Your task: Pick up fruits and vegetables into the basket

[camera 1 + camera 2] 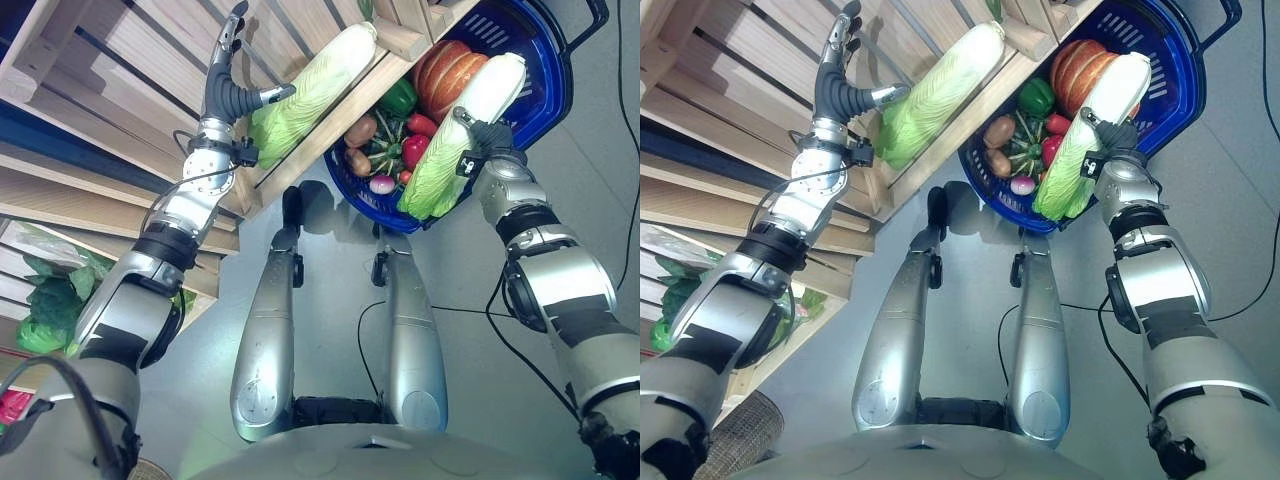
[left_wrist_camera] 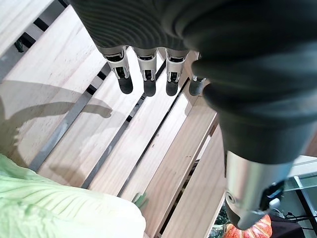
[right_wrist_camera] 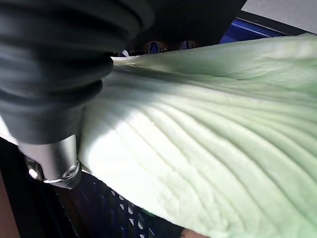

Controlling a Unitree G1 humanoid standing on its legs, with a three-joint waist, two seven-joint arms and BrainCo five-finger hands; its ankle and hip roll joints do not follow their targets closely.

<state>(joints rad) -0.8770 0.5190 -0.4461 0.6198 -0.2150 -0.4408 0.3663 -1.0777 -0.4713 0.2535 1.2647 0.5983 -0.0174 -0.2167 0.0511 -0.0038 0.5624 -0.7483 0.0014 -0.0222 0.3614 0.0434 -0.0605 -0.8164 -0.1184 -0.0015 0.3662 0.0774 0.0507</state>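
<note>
Gripping cabbage (image 1: 462, 135), right fingers (image 1: 486, 136) curled.

Bright even light; soft shadows on the wooden slats (image 2: 99, 129); wrist close-ups mostly sharp.

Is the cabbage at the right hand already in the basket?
Partly: the cabbage is over the basket, the right hand on it.

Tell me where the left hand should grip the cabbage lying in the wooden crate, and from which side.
Grip the napa cabbage around its middle, probably coming from above, across its length. It lies long and slanted against the wooden crate rail, so its sides are less free. The left hand is open just beside its leafy green end.
</note>
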